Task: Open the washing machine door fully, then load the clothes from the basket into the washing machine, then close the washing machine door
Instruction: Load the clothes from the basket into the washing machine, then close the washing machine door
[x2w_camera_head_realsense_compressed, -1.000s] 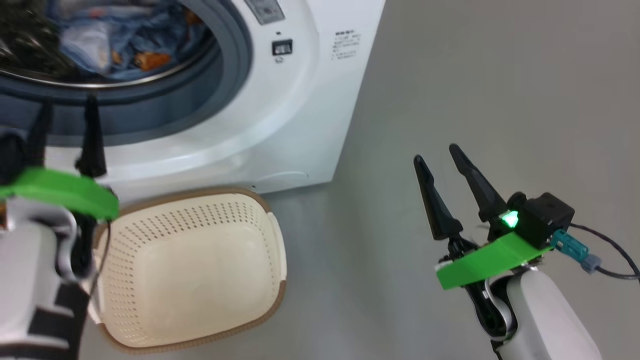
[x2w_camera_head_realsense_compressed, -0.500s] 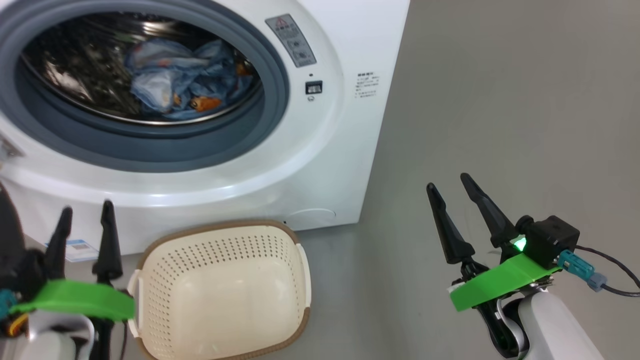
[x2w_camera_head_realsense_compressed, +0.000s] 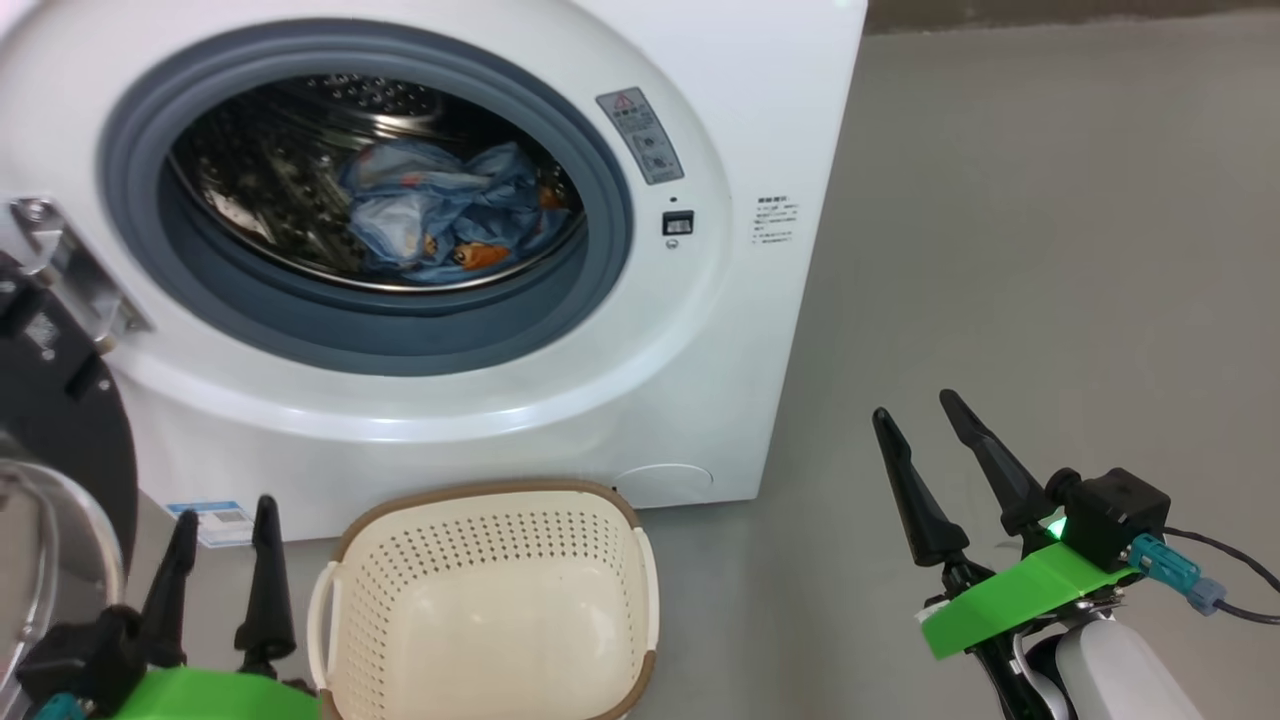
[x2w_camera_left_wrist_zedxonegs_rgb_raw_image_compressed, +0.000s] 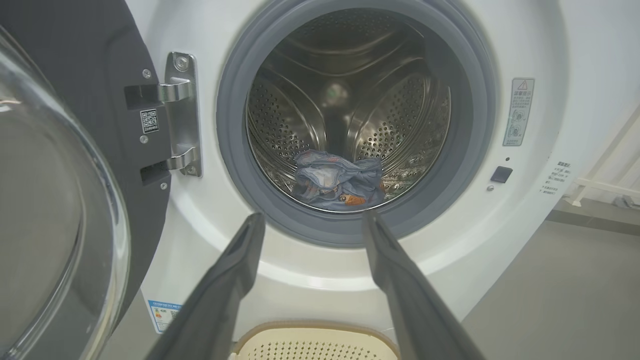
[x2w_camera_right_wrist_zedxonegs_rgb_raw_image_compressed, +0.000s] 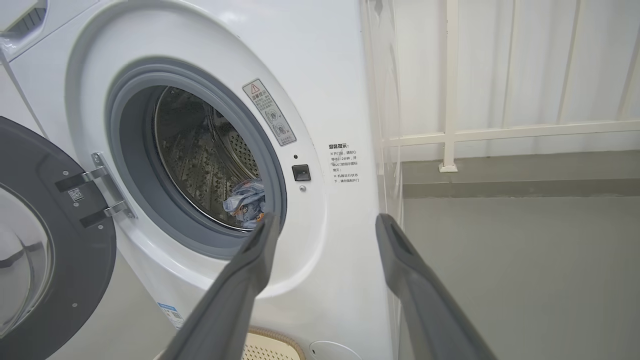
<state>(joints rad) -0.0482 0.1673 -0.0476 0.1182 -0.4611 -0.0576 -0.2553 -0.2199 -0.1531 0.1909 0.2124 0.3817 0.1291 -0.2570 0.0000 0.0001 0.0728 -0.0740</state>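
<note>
Crumpled light blue clothes (x2w_camera_head_realsense_compressed: 440, 215) lie in the perforated steel drum (x2w_camera_head_realsense_compressed: 270, 180), upper centre. The white washing machine (x2w_camera_head_realsense_compressed: 700, 400) has a round grey rubber gasket (x2w_camera_head_realsense_compressed: 400, 345). Its dark door (x2w_camera_head_realsense_compressed: 60, 400) hangs open at the left edge. The empty cream perforated basket (x2w_camera_head_realsense_compressed: 480, 540), brown-rimmed, sits bottom centre. The left gripper (x2w_camera_head_realsense_compressed: 225, 512) and right gripper (x2w_camera_head_realsense_compressed: 914, 406) are spread wide, empty. The camera has tilted up since a second ago, so the metal hinge (x2w_camera_head_realsense_compressed: 70, 270) is now in frame.

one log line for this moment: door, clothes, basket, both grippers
door: open | clothes: in drum | basket: empty, before washing machine | left gripper: open, empty | right gripper: open, empty | pending: close door
</note>
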